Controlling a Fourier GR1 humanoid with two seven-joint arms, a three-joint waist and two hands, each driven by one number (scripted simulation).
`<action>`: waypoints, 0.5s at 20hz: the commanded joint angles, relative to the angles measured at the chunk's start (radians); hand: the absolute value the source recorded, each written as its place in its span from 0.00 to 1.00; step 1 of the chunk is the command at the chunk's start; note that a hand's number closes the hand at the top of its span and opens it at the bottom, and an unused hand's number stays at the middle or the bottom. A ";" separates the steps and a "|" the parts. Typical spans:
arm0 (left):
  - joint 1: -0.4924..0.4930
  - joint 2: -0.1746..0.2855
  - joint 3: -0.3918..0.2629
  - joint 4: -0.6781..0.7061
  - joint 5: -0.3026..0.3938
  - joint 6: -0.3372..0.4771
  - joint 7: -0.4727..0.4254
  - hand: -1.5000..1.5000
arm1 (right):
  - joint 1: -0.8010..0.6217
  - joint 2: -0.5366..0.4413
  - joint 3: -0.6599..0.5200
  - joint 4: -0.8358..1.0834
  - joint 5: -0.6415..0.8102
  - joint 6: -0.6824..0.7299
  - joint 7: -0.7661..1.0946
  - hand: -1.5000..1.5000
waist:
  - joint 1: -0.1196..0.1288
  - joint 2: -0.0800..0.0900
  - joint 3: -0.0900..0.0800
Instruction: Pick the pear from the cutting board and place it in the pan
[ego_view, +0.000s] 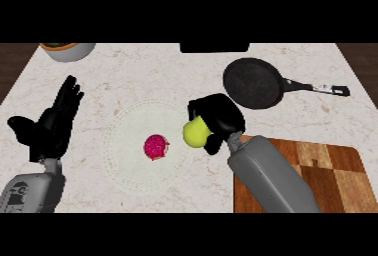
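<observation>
A yellow-green pear (194, 133) is held in my right hand (218, 120), whose fingers and thumb curl round it. The hand hangs over the counter between the wooden cutting board (328, 172) at the lower right and the black pan (253, 83) at the upper right. The pan lies just beyond the hand, its handle pointing right. Part of the pear is hidden by the hand. My left hand (52, 125) rests open at the left, fingers up.
A pale round mat (133, 165) lies mid-counter with a pink-red fruit (156, 146) on it, just left of the pear. A bowl (68, 50) stands at the far left corner, and a dark object (214, 47) sits at the far edge.
</observation>
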 joint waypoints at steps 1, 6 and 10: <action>0.003 -0.015 0.001 -0.011 0.003 0.013 0.010 0.50 | 0.058 0.039 0.092 -0.245 0.026 -0.131 0.201 1.00 | -0.004 0.005 0.002; 0.046 -0.030 -0.031 -0.048 -0.023 0.007 -0.024 0.50 | 0.073 0.040 0.118 -0.391 0.111 -0.183 0.415 1.00 | 0.022 0.022 0.002; 0.011 -0.025 -0.019 -0.055 -0.011 0.002 0.002 0.50 | 0.053 0.041 -0.024 -0.433 0.011 -0.198 0.362 1.00 | 0.024 0.027 0.002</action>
